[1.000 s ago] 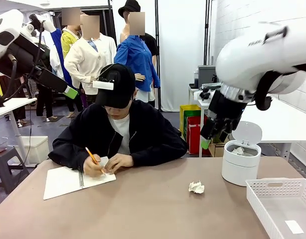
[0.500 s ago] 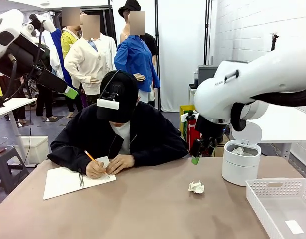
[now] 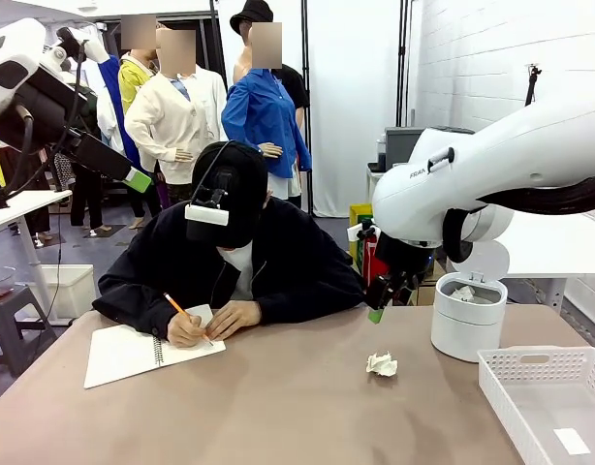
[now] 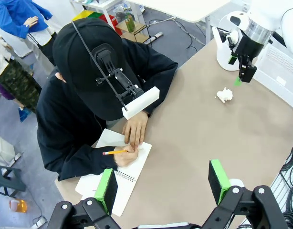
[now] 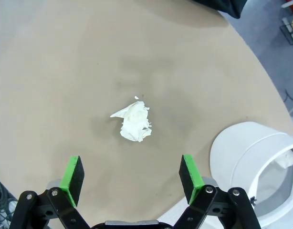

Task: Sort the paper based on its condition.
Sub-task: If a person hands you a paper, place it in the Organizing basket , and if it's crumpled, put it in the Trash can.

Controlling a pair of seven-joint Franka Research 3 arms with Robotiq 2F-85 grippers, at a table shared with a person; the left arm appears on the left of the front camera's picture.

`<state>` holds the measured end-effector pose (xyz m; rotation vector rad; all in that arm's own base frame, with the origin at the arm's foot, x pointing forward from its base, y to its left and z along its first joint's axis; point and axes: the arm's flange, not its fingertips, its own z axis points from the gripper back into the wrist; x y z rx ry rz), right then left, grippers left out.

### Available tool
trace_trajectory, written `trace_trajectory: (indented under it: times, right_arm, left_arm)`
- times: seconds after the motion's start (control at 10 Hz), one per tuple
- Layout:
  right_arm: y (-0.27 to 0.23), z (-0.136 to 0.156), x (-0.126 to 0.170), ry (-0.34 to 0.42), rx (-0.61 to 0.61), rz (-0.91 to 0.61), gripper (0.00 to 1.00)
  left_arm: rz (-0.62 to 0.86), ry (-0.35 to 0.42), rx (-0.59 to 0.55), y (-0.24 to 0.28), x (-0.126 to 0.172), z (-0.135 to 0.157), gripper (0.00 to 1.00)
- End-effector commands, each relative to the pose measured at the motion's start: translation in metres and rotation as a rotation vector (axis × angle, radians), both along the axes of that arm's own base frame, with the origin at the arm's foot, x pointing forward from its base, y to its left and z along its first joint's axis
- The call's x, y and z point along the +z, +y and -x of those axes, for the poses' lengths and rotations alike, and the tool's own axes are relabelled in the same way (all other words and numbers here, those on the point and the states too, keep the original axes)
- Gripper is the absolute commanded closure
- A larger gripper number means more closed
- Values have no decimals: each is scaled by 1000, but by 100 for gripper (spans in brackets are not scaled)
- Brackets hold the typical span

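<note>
The brown counter [image 3: 278, 417] carries an open spiral notebook [image 3: 123, 354] at its far left, with a person's hand [image 3: 230, 316] resting on the page. A crumpled paper ball [image 3: 382, 364] lies alone right of the middle. A round white bin [image 3: 464, 334], lid raised, stands just beyond it to the right, and a white perforated basket [image 3: 516, 402] sits at the near right corner.

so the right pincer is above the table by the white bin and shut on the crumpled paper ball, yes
Not shut. The right pincer is above the table by the white bin, but it is open: the right wrist view shows the crumpled paper ball lying untouched on the table, beyond its spread green pads.
</note>
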<state>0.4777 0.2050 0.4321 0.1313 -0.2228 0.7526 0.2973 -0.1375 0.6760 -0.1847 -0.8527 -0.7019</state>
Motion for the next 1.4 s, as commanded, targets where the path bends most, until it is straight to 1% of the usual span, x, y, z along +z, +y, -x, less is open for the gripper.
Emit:
trace_trajectory:
  times: [0.0, 0.1, 0.2, 0.4, 0.6, 0.7, 0.8, 1.0, 1.3]
  right_arm:
    - [-2, 1, 1, 7, 3, 1, 0]
    - [0, 0, 0, 0, 0, 0, 0]
    - [1, -7, -12, 8, 0, -9, 0]
    - [-2, -20, -32, 18, 16, 41, 0]
    - [-9, -28, -57, 72, 8, 66, 0]
    - [-10, -34, -75, 102, 9, 88, 0]
    - [-10, -34, -87, 132, 6, 94, 0]
    - [-3, -38, -103, 156, 25, 80, 0]
    - [14, -39, -122, 212, 70, 103, 0]
  left_arm:
    - [6, -2, 1, 2, 0, -1, 0]
    - [6, -2, 1, 2, 0, -1, 0]
    - [6, -2, 1, 2, 0, -1, 0]
    - [6, -2, 1, 2, 0, -1, 0]
    - [6, -2, 1, 2, 0, -1, 0]
    - [6, -2, 1, 2, 0, -1, 0]
    - [6, -2, 1, 2, 0, -1, 0]
    - [6, -2, 1, 2, 0, -1, 0]
    - [6, -2, 1, 2, 0, -1, 0]
